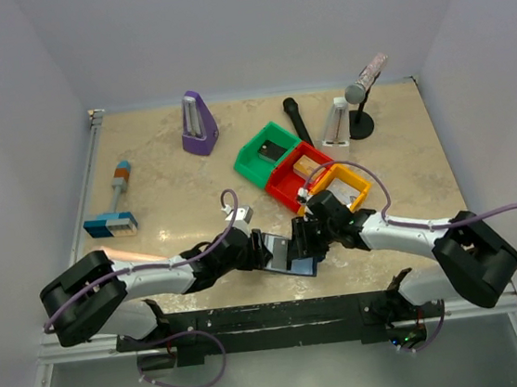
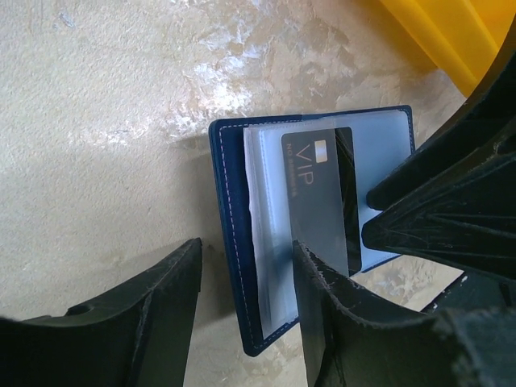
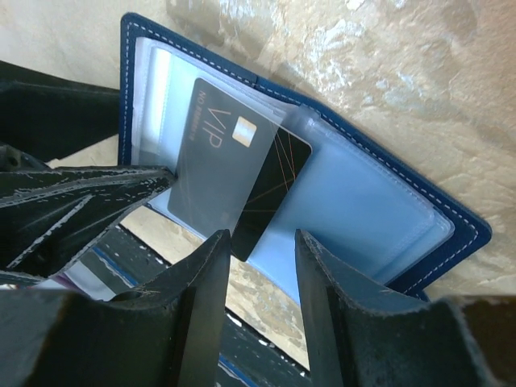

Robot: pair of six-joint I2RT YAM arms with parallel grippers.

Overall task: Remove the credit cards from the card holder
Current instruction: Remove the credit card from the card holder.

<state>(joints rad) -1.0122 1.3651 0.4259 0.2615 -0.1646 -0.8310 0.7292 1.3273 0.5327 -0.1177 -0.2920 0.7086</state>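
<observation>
You have the holder [image 3: 379, 210] spread open at the near middle of the worktop [image 1: 164, 185], just near of the red bin [image 1: 281, 187] and the yellow bin [image 1: 362, 183], with both arms meeting over it. One dark card [image 3: 234, 169] marked VIP sits partway out of a clear sleeve [image 2: 270, 266], slanted across the pale blue inner panel. Your right gripper [image 3: 262, 238] is narrowly parted, reaching in from the right with the card's free corner just ahead of the gap; these views do not settle whether either finger touches the card. Your left gripper [image 2: 246, 246] is parted wider: one finger lies over the sleeve, the other over bare worktop beside the holder's navy left edge, which runs between them.
</observation>
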